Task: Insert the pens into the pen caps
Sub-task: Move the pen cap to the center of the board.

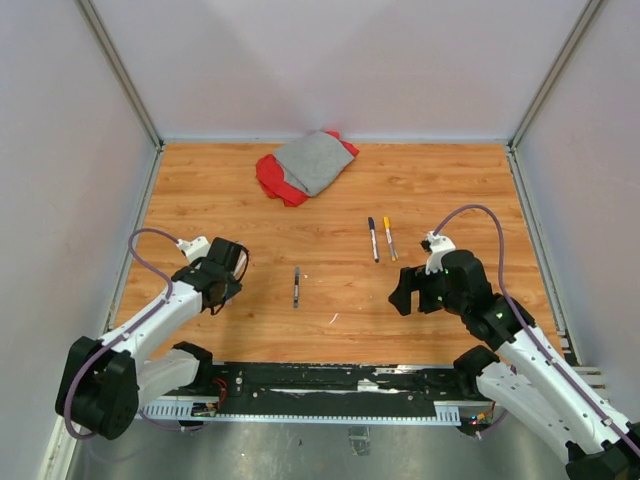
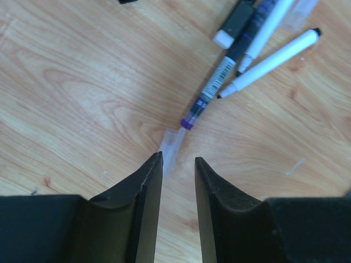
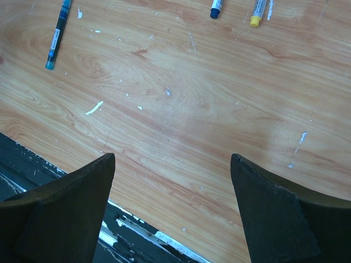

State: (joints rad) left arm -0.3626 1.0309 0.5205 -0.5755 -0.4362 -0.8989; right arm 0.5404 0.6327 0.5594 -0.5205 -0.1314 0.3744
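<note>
Table: wood-grain top [image 1: 450,190], scuffed, flecked white.
Far centre: bunched grey-and-red cloth [image 1: 308,165].
Right of centre: dark-tipped pen [image 1: 373,239] and yellow-tipped pen [image 1: 390,239], side by side, not touching.
Centre-left: lone pen [image 1: 296,287], well apart from the pair.
Near centre: white scrap [image 1: 333,319].
Left wrist view: purple-tipped pen [image 2: 216,87] and white pen [image 2: 271,60], touching; clear cap [image 2: 171,143] just beside the purple tip.

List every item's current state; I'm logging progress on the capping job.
left end effector: narrowly open, empty
right end effector: wide open, empty
purple-tipped pen: lying flat
lone pen: lying flat, mid-table
yellow-ended pen: lying flat beside a dark-ended pen
cloth: bunched up at the back
</note>
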